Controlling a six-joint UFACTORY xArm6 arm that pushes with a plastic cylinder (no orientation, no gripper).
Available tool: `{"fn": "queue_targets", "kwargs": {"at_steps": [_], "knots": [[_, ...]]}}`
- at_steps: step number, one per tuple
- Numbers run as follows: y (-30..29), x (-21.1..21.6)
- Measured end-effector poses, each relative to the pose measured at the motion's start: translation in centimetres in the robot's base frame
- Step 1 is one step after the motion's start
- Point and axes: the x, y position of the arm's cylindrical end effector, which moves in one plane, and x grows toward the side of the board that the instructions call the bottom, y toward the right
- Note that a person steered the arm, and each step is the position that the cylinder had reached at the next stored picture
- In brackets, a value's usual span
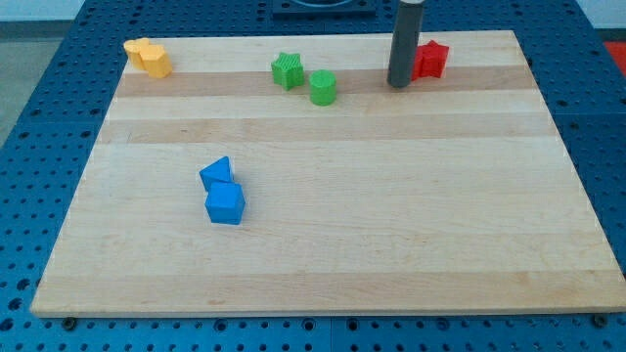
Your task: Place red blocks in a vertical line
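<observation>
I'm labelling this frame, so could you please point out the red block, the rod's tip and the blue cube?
red block (431,60), camera view, its top face
my tip (398,84), camera view, rod's very end
blue cube (224,202), camera view, top face

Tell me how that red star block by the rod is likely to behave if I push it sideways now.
The red star block sits low and flat, so it should slide rather than tip. Its points may make it spin off my tip, which is against its left side. It lies near the board's top edge, so a skewed push might send it off.

My tip (398,84) ends a plain, smooth, dark grey cylindrical rod with no visible markings.
</observation>
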Motion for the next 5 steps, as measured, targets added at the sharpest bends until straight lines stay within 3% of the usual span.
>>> {"fn": "queue_targets", "kwargs": {"at_steps": [2, 5], "knots": [[0.1, -2.5], [-5.3, -2.5]]}}
